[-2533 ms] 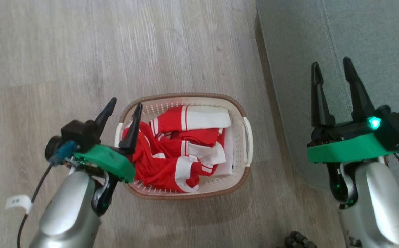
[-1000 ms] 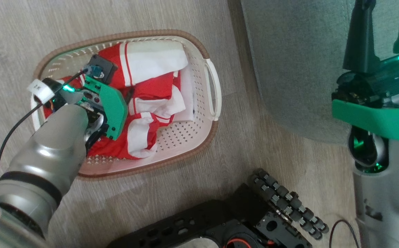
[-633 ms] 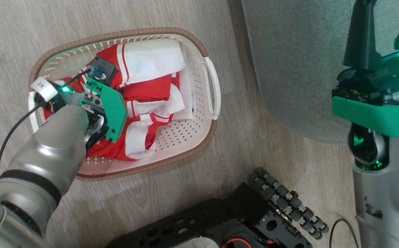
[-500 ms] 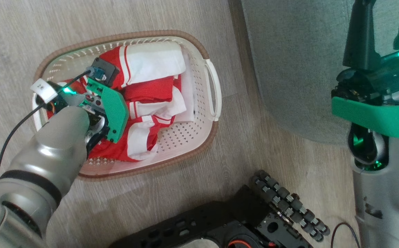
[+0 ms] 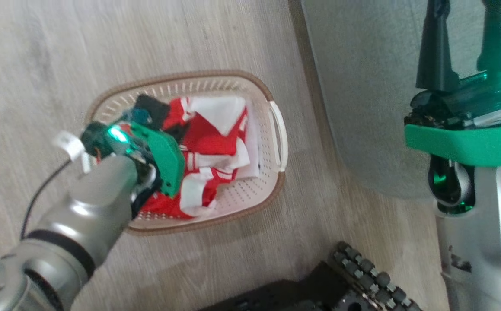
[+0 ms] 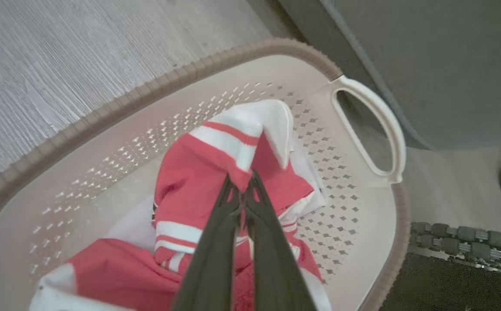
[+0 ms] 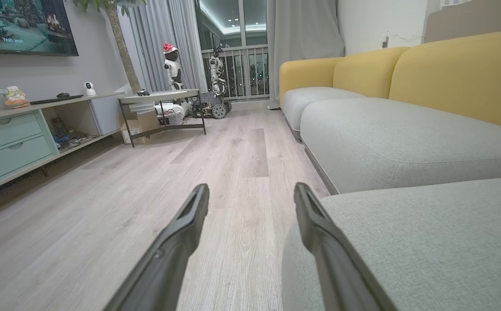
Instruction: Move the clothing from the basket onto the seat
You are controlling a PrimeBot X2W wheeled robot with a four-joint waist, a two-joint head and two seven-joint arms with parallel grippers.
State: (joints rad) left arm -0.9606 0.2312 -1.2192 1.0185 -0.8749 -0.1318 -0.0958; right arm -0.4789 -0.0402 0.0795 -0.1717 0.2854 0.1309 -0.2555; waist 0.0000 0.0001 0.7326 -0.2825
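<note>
Your left tool (image 6: 242, 185) is clamped on the clothing (image 6: 189, 172) inside the basket (image 6: 116, 103). Next, lift clear and carry it to the seat (image 5: 362, 86). Your right tool (image 7: 250, 188) gapes wide, holding nothing.

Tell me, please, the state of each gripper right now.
Left gripper: shut on the clothing in the basket.
Right gripper: open, holding nothing.

The right gripper (image 7: 250, 188) points out along the wooden floor (image 7: 233, 142), its two dark fingers spread wide with nothing between them. The grey seat (image 7: 414, 242) lies at 4 o'clock, with yellow backrests (image 7: 449, 69) at 2 o'clock. A pale green cabinet (image 7: 12, 138) stands at 9 o'clock and a low table (image 7: 164, 97) towards 11.
</note>
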